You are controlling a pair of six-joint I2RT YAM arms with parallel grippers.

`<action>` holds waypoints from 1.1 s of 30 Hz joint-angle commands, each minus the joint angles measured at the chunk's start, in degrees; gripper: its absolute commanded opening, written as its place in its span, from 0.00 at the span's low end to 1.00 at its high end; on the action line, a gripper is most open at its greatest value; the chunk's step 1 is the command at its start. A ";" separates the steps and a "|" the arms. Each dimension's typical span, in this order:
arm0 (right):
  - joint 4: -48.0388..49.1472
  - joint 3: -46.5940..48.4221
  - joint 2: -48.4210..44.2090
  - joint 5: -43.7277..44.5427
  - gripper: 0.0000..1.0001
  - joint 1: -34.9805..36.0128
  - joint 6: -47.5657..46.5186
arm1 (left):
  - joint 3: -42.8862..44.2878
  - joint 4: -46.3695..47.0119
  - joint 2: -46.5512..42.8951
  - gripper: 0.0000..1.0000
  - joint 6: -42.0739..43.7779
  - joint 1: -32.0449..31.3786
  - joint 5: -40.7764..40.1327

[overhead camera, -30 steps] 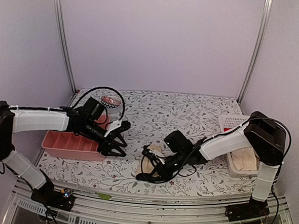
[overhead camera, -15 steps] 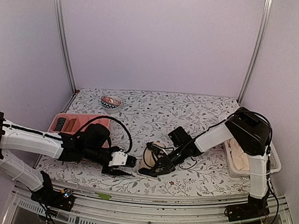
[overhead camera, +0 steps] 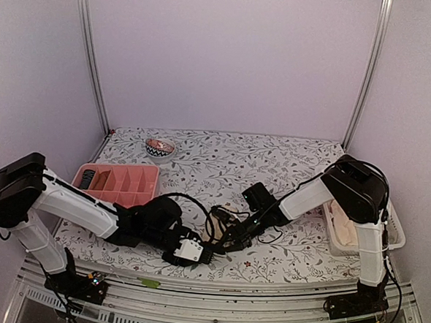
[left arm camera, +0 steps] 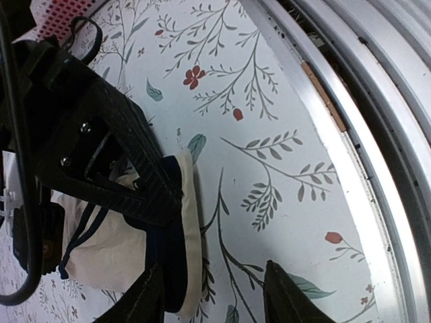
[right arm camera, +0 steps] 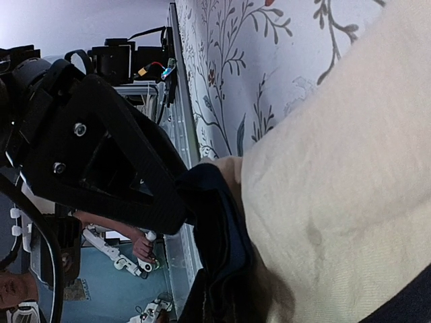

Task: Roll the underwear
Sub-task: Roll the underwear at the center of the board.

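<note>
Lavender walls are closing in the flowered table, and I am working low at its near edge, well apart from the pink tray. The underwear, cream with dark trim, is lying on the table near the front rail, its trimmed edge folded over. I am pinning that fold with the right gripper, whose jaws appear to be pinched onto the trim. The left gripper is hovering just beside the same edge, jaws fairly wide and holding nothing.

I am judging this as the start of the roll. To do it well, I am planning to slide the left fingers under both layers, close firmly, then turn both wrists together so the roll is tightening evenly. The grippers are nearly touching, so I am watching for a collision.
</note>
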 commanded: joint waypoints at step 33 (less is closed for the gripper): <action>-2.27 -28.22 -47.80 47.20 0.48 3.39 -21.55 | 47.82 -64.57 35.40 0.00 -6.88 14.92 34.93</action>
